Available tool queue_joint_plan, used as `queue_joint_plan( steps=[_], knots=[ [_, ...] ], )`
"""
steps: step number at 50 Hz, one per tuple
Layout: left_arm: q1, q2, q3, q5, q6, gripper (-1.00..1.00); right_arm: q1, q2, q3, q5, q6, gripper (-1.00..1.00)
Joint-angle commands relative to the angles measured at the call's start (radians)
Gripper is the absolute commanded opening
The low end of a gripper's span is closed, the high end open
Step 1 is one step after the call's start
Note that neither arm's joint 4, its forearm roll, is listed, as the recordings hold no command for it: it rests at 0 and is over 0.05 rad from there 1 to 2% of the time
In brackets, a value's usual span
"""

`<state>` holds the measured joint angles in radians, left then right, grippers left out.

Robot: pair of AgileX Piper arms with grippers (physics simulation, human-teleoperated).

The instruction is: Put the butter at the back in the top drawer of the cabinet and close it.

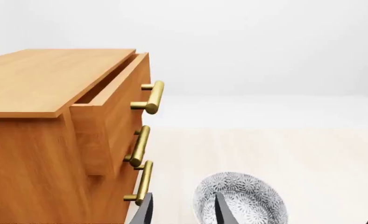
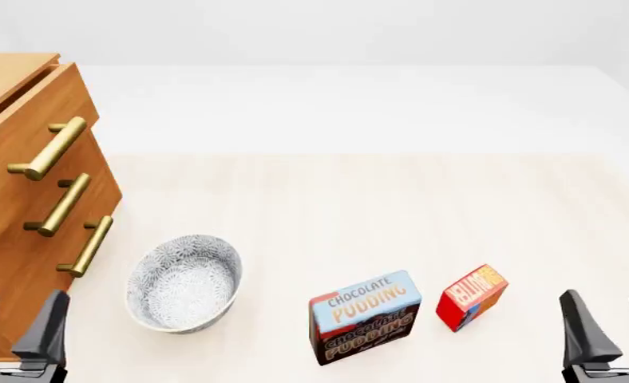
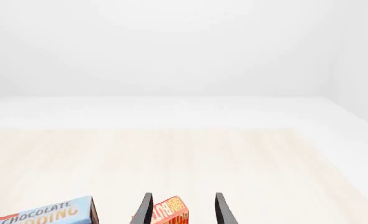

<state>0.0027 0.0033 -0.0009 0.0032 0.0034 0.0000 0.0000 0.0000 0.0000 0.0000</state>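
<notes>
Butter (image 2: 471, 297) box: red, yellow-orange lettering, standing on the pale wood worktop (image 2: 346, 207) at the near right, just beside the chocolate pudding box (image 2: 365, 316) but apart from it. No second butter box visible in any view.

Cabinet (image 2: 17, 199) at far left of the front view, three brass bar handles. Top drawer (image 1: 112, 109) pulled partly out; left wrist view shows the gap behind its front panel. The two lower drawers sit flush.

Patterned grey bowl (image 2: 183, 282) upright, between cabinet and pudding box, near the cabinet's base.

Left claw (image 2: 17, 329): low at the near edge beside the cabinet, fingers spread wide, nothing held.

Right claw (image 2: 611, 329): low at the near right, fingers spread wide, nothing held. In the right wrist view the butter shows between its fingertips, farther along, not touching.
</notes>
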Motion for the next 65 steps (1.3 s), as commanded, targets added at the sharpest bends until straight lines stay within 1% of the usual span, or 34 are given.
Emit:
queue_joint_plan(
  steps=[1, 14, 17, 25, 28, 31, 32, 33, 34, 35, 36, 37, 38, 42, 45, 49, 55, 57, 59, 60, 62, 63, 65],
  knots=[
    [0.005, 0.003, -0.002, 0.013, 0.017, 1.0, 0.0, 0.0, 0.0, 0.0, 0.0, 1.0],
    [0.012, -0.002, -0.004, 0.009, 0.042, 1.0, 0.0, 0.0, 0.0, 0.0, 0.0, 1.0],
    [0.005, 0.001, -0.003, 0.017, 0.022, 1.0, 0.0, 0.0, 0.0, 0.0, 0.0, 1.0],
    [0.001, -0.002, -0.004, 0.01, 0.053, 1.0, 0.0, 0.0, 0.0, 0.0, 0.0, 1.0],
    [-0.009, -0.003, -0.004, -0.014, 0.061, 1.0, 0.0, 0.0, 0.0, 0.0, 0.0, 1.0],
    [-0.017, -0.003, -0.004, -0.014, 0.088, 1.0, 0.0, 0.0, 0.0, 0.0, 0.0, 1.0],
    [-0.06, -0.002, -0.043, 0.0, 0.108, 1.0, 0.0, 0.0, 0.0, 0.0, 0.0, 1.0],
    [-0.064, 0.041, -0.14, 0.053, 0.119, 1.0, 0.0, 0.0, 0.0, 0.0, 0.0, 1.0],
    [-0.067, 0.053, -0.152, 0.053, 0.131, 1.0, 0.0, 0.0, 0.0, 0.0, 0.0, 1.0],
    [-0.056, 0.113, -0.165, 0.028, 0.144, 1.0, 0.0, 0.0, 0.0, 0.0, 0.0, 1.0],
    [-0.056, 0.115, -0.165, 0.026, 0.144, 1.0, 0.0, 0.0, 0.0, 0.0, 0.0, 1.0],
    [-0.052, 0.136, -0.193, 0.037, 0.156, 1.0, 0.0, 0.0, 0.0, 0.0, 0.0, 1.0],
    [-0.052, 0.137, -0.193, 0.037, 0.156, 1.0, 0.0, 0.0, 0.0, 0.0, 0.0, 1.0],
    [-0.064, 0.134, -0.228, 0.084, 0.207, 1.0, 0.0, 0.0, 0.0, 0.0, 0.0, 1.0],
    [-0.071, 0.15, -0.236, 0.094, 0.232, 1.0, 0.0, 0.0, 0.0, 0.0, 0.0, 1.0],
    [-0.086, 0.164, -0.239, 0.099, 0.272, 1.0, 0.0, 0.0, 0.0, 0.0, 0.0, 1.0],
    [-0.098, 0.245, -0.256, 0.077, 0.36, 1.0, 0.0, 0.0, 0.0, 0.0, 0.0, 1.0],
    [-0.098, 0.29, -0.263, 0.069, 0.382, 1.0, 0.0, 0.0, 0.0, 0.0, 0.0, 1.0],
    [-0.102, 0.295, -0.266, 0.069, 0.395, 1.0, 0.0, 0.0, 0.0, 0.0, 0.0, 1.0],
    [-0.101, 0.311, -0.268, 0.067, 0.42, 1.0, 0.0, 0.0, 0.0, 0.0, 0.0, 1.0],
    [-0.106, 0.328, -0.276, 0.069, 0.442, 1.0, 0.0, 0.0, 0.0, 0.0, 0.0, 1.0],
    [-0.107, 0.332, -0.276, 0.068, 0.469, 1.0, 0.0, 0.0, 0.0, 0.0, 0.0, 1.0],
    [-0.108, 0.34, -0.287, 0.075, 0.485, 1.0, 0.0, 0.0, 0.0, 0.0, 0.0, 1.0]
  ],
)
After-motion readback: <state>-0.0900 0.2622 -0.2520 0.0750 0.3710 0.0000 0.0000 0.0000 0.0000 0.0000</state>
